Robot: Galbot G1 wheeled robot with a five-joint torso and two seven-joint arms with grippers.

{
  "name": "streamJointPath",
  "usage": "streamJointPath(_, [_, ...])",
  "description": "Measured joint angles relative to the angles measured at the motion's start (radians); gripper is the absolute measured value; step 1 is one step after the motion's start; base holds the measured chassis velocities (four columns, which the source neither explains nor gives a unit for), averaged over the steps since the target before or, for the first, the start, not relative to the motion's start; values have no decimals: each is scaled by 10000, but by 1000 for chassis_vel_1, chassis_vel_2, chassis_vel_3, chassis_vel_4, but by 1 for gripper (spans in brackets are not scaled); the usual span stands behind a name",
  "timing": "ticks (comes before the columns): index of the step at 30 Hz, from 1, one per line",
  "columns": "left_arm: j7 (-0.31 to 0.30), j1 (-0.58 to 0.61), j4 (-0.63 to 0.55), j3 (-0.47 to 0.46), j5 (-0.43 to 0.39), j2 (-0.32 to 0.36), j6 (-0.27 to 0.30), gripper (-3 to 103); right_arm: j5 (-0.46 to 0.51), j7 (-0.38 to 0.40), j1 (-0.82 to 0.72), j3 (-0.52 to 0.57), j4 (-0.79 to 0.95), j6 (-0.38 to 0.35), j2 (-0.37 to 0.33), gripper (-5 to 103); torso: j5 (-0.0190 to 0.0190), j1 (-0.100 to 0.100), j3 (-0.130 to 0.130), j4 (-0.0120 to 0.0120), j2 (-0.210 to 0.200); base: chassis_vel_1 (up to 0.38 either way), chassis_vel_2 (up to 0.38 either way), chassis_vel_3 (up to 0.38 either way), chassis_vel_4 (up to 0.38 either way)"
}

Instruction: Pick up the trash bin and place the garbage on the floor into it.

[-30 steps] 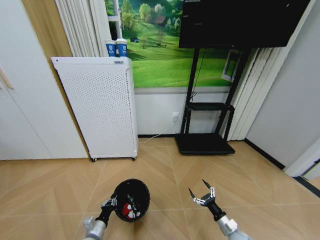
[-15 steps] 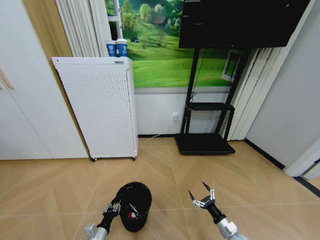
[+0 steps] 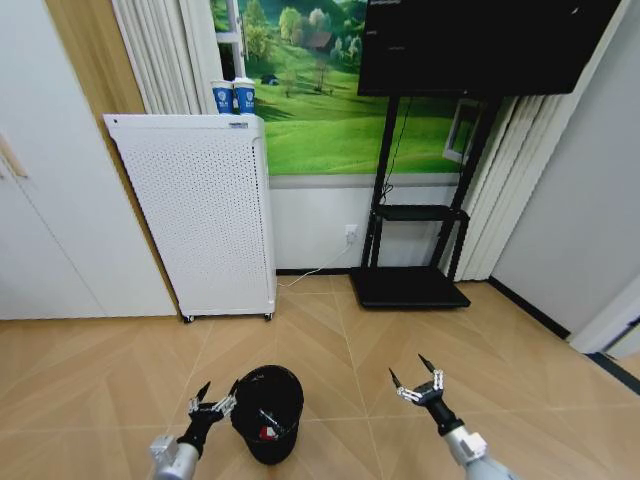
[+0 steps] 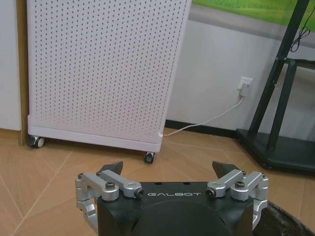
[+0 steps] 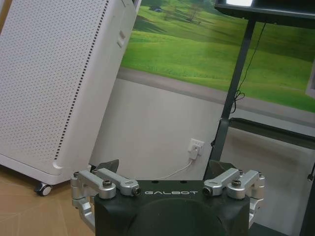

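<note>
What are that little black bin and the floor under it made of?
The trash bin looks like black metal or plastic mesh, matte, though its walls are too dark to be sure. The floor looks like light-brown wood parquet in a herringbone pattern, with a soft sheen; it may be laminate.

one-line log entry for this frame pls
left pincer: open, beside bin | right pincer: open, idle above floor | small black round mesh trash bin: upright on wooden herringbone floor, red-white scraps inside

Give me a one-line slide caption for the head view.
Trash bin upright on the parquet floor with garbage inside, open left pincer beside it, open right pincer apart.
</note>
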Motion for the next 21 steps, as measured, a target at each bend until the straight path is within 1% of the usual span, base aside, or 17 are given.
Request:
streamJointPath(1, [-33,46,-114,-80,4,52,-1,100,58,4,17,50,22,15,-65,100,0,0,2,0,1,0,0,0,0])
streamJointPath(5, [-48,202,-299,-323,2,143,-97,100,87,119,35,159,159,32,-142,100,-3,4,29,-1,38,0,0,0,0])
streamJointPath(7, [62,372,-342,-545,39,163,-321,100,92,154,105,244,260,101,-153,100,-1,11,55,0,71,0,0,0,0])
streamJointPath(9, [105,459,-359,-650,46,168,-361,100,195,81,119,269,317,116,-187,100,-3,12,62,0,78,0,0,0,0])
streamJointPath(10, [156,578,-398,-774,17,173,-364,100,414,-41,104,282,448,73,-252,100,-2,14,68,0,84,0,0,0,0])
streamJointPath(11, [548,779,-421,-1025,-163,177,-360,100,671,-139,91,289,622,-25,-332,100,-4,15,73,0,90,0,0,0,0])
streamJointPath(12, [548,779,-421,-1025,-163,177,-360,100,671,-139,91,289,622,-25,-332,100,-4,15,73,0,90,0,0,0,0])
streamJointPath(13, [1164,948,-384,-1288,-438,169,-436,100,727,-165,147,289,659,-33,-346,100,-4,16,80,0,96,0,0,0,0])
streamJointPath(14, [1577,1092,-318,-1472,-579,178,-512,100,724,-163,213,289,658,-32,-339,100,-1,21,94,-1,115,0,0,0,0])
streamJointPath(15, [1831,1258,-257,-1649,-636,185,-546,100,684,-148,285,286,628,-11,-311,100,-3,28,117,0,146,0,0,0,0])
streamJointPath(18, [1970,1450,-216,-1785,-661,206,-550,100,656,-129,322,281,600,19,-286,100,-4,36,152,1,190,0,0,0,0])
streamJointPath(20, [2154,1865,-209,-1998,-663,206,-552,100,614,-130,318,262,607,67,-284,100,-1,66,259,3,329,0,0,0,0])
streamJointPath(21, [2154,1865,-209,-1998,-663,206,-552,100,614,-130,318,262,607,67,-284,100,-1,66,259,3,329,0,0,0,0])
